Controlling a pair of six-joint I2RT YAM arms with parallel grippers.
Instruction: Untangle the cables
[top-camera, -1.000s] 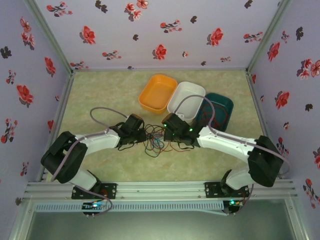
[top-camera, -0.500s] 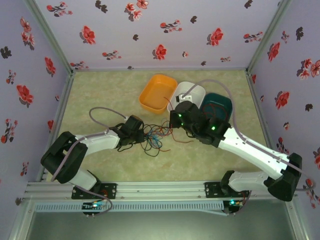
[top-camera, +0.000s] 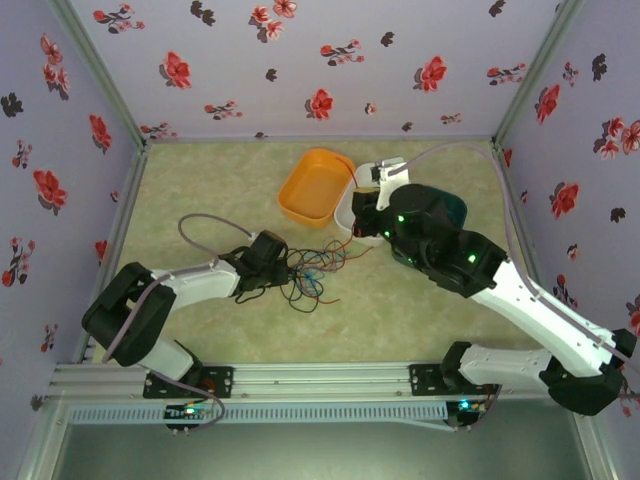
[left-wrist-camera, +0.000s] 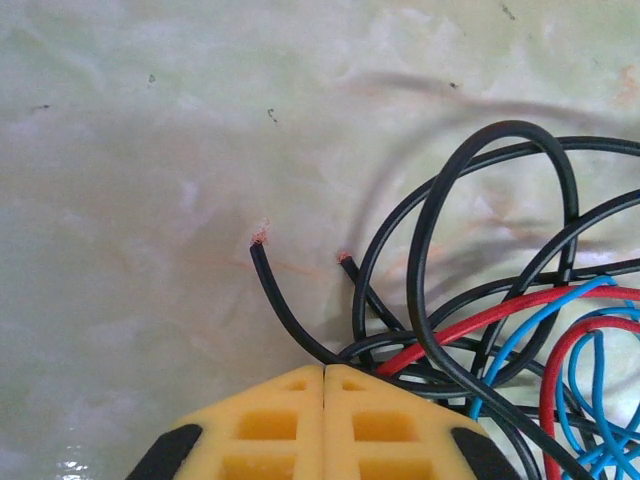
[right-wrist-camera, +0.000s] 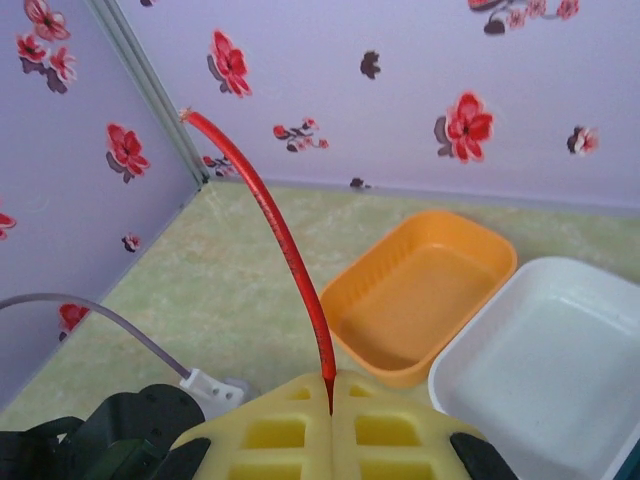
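Bench (top-camera: 200, 180): pale green, carrying everything I list. Trays at the far middle: orange tray (top-camera: 316, 186), white tray (right-wrist-camera: 560, 350), teal tray (top-camera: 455, 207), the first two unloaded as far as I see, the teal one holding red cable. Right tool (right-wrist-camera: 330, 385): raised over the white tray, fingers pressed together on the red cable (right-wrist-camera: 283, 235), its free end pointing up. Left tool (left-wrist-camera: 323, 375): low on the bench, pressed together, apparently pinching the black cable (left-wrist-camera: 290, 310). Cables (top-camera: 312, 275): knotted mid-bench beside the left tool, blue cable (left-wrist-camera: 540, 320) looped among them. Hazards, in my judgement: pulling red against crossed loops could cinch the knot, drag the bundle, or slip either pinch.
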